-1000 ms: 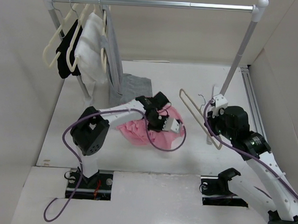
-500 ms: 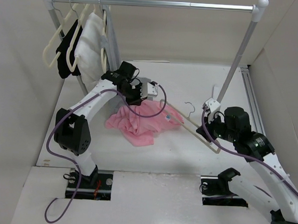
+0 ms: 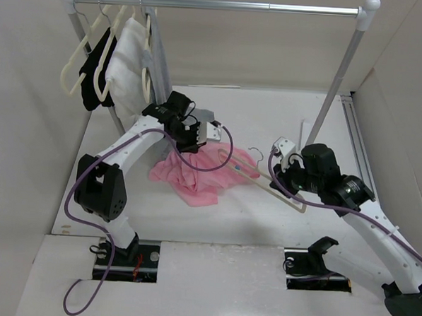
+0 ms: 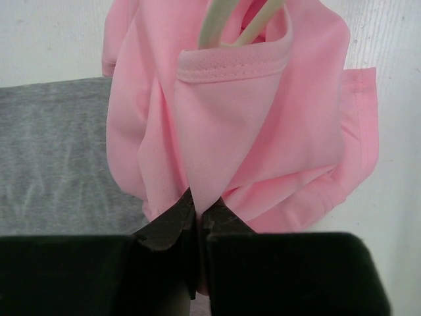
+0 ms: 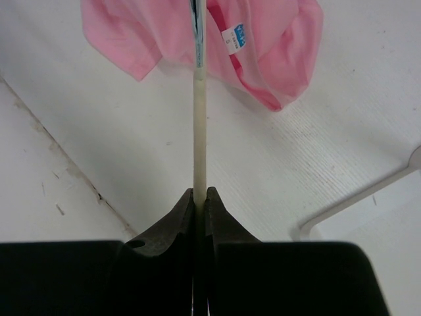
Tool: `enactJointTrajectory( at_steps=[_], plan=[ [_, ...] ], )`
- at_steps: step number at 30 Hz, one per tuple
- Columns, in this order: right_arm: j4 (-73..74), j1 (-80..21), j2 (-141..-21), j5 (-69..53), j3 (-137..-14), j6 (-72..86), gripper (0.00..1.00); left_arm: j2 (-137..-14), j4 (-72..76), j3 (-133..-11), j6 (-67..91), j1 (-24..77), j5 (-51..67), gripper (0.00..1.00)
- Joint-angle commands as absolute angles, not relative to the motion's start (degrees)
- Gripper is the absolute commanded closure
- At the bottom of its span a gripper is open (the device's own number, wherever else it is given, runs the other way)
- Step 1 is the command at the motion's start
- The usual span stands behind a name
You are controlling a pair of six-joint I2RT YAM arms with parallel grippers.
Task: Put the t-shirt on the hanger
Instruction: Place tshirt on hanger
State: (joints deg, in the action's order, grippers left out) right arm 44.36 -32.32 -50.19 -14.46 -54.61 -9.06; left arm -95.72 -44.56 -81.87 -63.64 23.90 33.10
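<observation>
Two arms have shifted left within the last second. The left went from lying low over the t-shirt [image 3: 196, 173] to lifting a fold of it. The right moved only a little, still off the shirt's right side.

The t-shirt now hangs bunched from the left gripper [image 4: 197, 207], its lower folds still on the table [image 3: 284, 112]. Just behind the shirt lies a grey garment [image 4: 52, 151].

The hanger [image 5: 198, 131] was clear of the shirt a second ago and now reaches it. In the left wrist view its cream end passes behind the collar hem and into the neck opening. Threading has therefore begun, I judge, though neither shoulder is seated yet.

The left gripper's fingers are pressed tight on a pink fold directly below the collar. The right gripper [image 5: 200, 197] pinches the hanger's thin bar at the end far from the shirt, with the shirt straight ahead of it. The small blue label [image 5: 235, 36] sits just beside the bar's tip.
</observation>
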Motion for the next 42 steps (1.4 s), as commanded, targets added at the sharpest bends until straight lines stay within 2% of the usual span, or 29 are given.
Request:
enactJointTrajectory(
  at_steps=[1,12,18,23,31,37,42],
  plan=[
    [41.13,-32.7,-50.01,-15.64,-56.6,-10.55,1.0,-92.29,-45.26,-81.56,-65.74,23.64,35.33,1.0],
    [38.77,-33.84,-48.69,-23.2,-52.65,-11.6,1.0,-93.87,-48.25,-86.74,-66.36,23.64,37.0,1.0],
    [40.08,-34.54,-49.22,-12.67,-52.65,-9.93,1.0,-93.87,-52.38,-87.28,-68.64,23.64,37.61,1.0],
    [36.92,-34.54,-51.06,-11.07,-53.26,-9.4,1.0,-93.34,-54.13,-87.28,-69.35,23.64,38.75,1.0],
    [26.99,-36.39,-49.4,-18.88,-49.13,-10.55,1.0,-93.34,-54.67,-94.12,-65.05,23.64,43.85,1.0],
    [25.14,-36.39,-43.86,-21.97,-45.88,-11.16,1.0,-94.48,-58.44,-96.59,-66.18,23.64,43.86,1.0],
    [25.14,-36.39,-43.76,-25.48,-44.56,-11.16,1.0,-94.48,-60.72,-98.87,-68.02,24.17,42.71,1.0]
  ],
)
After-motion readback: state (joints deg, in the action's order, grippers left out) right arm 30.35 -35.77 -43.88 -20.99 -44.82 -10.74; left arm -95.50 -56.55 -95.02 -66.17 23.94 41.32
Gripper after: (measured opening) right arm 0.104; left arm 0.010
